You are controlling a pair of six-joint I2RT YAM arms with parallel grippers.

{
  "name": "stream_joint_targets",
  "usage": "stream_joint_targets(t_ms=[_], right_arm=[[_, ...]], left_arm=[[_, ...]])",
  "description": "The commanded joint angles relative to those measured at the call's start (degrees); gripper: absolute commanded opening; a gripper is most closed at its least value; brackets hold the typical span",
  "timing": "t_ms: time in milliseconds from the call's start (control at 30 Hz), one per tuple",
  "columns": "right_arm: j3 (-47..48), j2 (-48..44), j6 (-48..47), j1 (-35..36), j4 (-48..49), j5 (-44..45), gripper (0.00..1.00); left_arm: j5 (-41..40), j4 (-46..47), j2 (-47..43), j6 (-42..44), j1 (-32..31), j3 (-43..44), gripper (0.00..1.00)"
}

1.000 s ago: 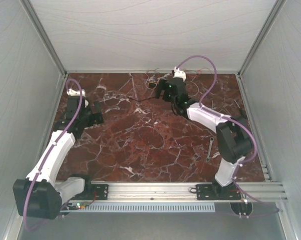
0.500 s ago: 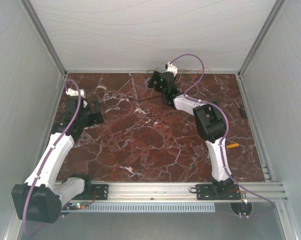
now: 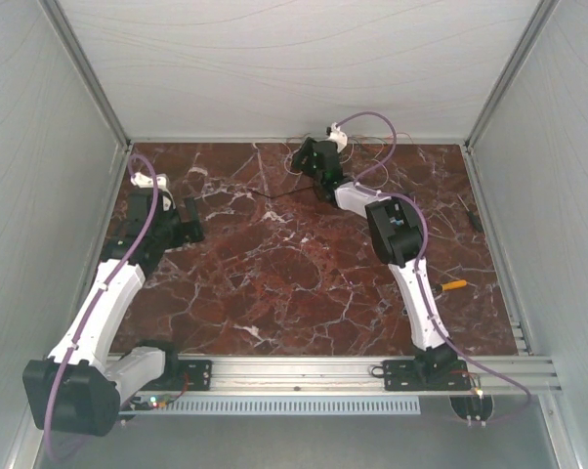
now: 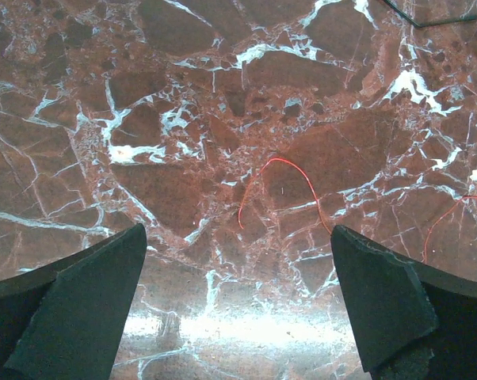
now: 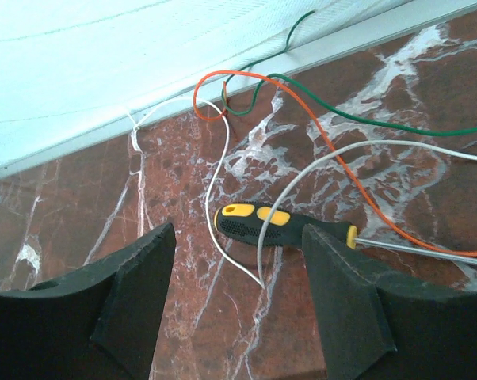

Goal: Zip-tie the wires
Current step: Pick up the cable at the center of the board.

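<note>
1. Swinging inward over the last second, the right arm's elbow has folded from the right side of the top view toward the centre, and its gripper has pushed up to the table's back edge at upper centre. That sweep uncovered an orange-handled tool at right of centre. The left arm has not shifted.
2. Seen from the right wrist, the right gripper's jaws stand partly apart with nothing in them, one finger at lower left and one at lower right of that frame.
3. The wires sprawl on the marble table ahead of those fingers, filling the upper and right parts of the wrist frame: orange, white and green strands, looping and crossing just below the white back wall.
4. A screwdriver with a yellow-and-black handle lies flat among them at centre, shaft running off to the right, with an orange strand crossing the shaft well to the right of the handle.
5. The left gripper sits at left of centre in the top view, jaws spread wide and empty.
6. On the marble ahead of its fingers, a lone orange-red strand curves through the middle of the left wrist frame, touching neither finger.
7. A thin black strip lies on the table just left of the right gripper.
</note>
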Motion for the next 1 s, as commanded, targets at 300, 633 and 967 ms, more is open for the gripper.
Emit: stream_joint_targets(t_ms=[300, 633, 967], right_arm=[[10.24, 7.30, 1.46, -1.30, 2.29, -1.39, 0.11], [5.00, -1.31, -2.43, -1.81, 3.56, -4.89, 0.00], [0.53, -19.03, -7.56, -1.67, 0.13, -6.75, 0.00]], left_arm=[[2.13, 2.32, -0.24, 0.85, 0.14, 0.81, 0.99], [2.26, 2.37, -0.45, 0.55, 0.16, 0.81, 1.00], [12.92, -8.46, 1.70, -20.32, 0.13, 12.25, 1.00]])
